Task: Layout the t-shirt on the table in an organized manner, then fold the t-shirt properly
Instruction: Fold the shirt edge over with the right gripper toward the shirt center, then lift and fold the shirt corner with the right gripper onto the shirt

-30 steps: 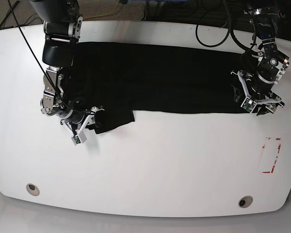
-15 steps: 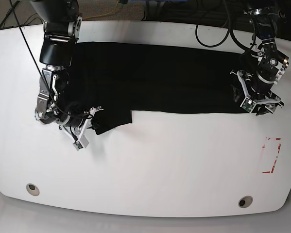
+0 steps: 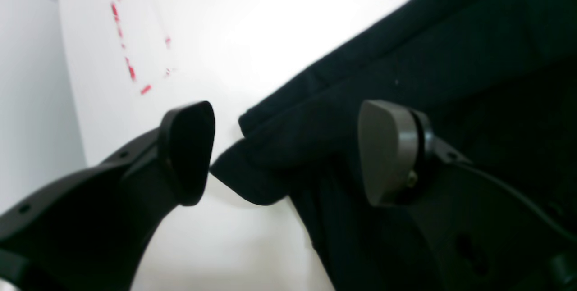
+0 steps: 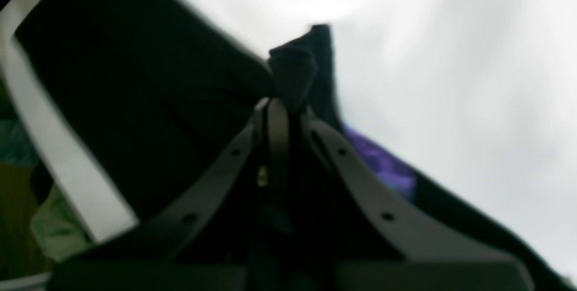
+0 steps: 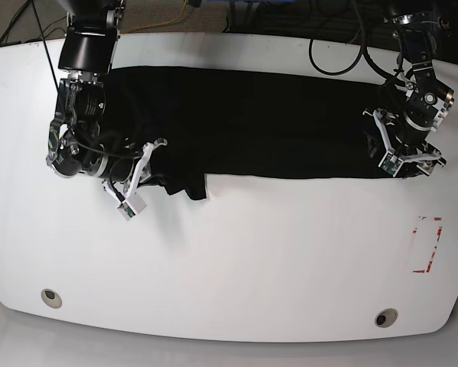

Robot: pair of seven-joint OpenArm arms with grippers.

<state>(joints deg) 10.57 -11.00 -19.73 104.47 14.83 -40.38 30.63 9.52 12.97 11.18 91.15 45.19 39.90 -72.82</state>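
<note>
The black t-shirt [image 5: 251, 122] lies in a long band across the far half of the white table [image 5: 251, 260]. At its left end my right gripper [image 5: 147, 180] is shut on a bunched fold of the cloth. In the right wrist view the gripper [image 4: 288, 102] pinches that fold, with the shirt's purple neck patch [image 4: 383, 167] just beside the fingers. My left gripper [image 5: 404, 162] stands open at the shirt's right end. In the left wrist view it [image 3: 286, 151] straddles a corner of the t-shirt [image 3: 405, 56], and neither pad [image 3: 187, 151] presses the cloth.
A red rectangular outline mark [image 5: 427, 245] sits near the table's right edge and also shows as the red mark [image 3: 135, 43] past the left gripper. Two round metal inserts [image 5: 51, 297] [image 5: 386, 317] lie near the front edge. Black cables [image 5: 336, 53] loop at the back right.
My right gripper has shut on the shirt's lower-left flap and drawn it back and to the left, so less cloth hangs toward the front. The left arm has not moved.
</note>
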